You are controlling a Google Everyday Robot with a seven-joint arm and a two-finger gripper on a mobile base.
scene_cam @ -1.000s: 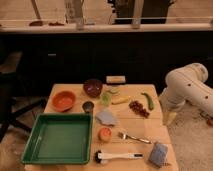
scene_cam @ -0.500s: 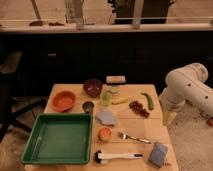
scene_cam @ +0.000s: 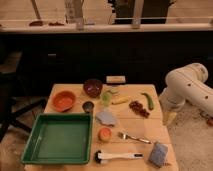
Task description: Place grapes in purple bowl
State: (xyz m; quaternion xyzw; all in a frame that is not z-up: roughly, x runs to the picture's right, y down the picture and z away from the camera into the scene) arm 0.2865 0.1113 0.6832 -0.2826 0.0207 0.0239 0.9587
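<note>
The grapes, a small dark red bunch, lie on the wooden table toward its right side, between the green pepper and the yellow banana. The purple bowl stands upright at the back middle of the table, some way left of the grapes. My white arm is off the table's right edge. My gripper hangs down beside that edge, right of the grapes and apart from them.
An orange bowl stands left of the purple bowl, and a tiny dark cup in front of the purple bowl. A green tray fills the front left. A grey cloth, an orange fruit, a fork, a brush and a sponge lie in front.
</note>
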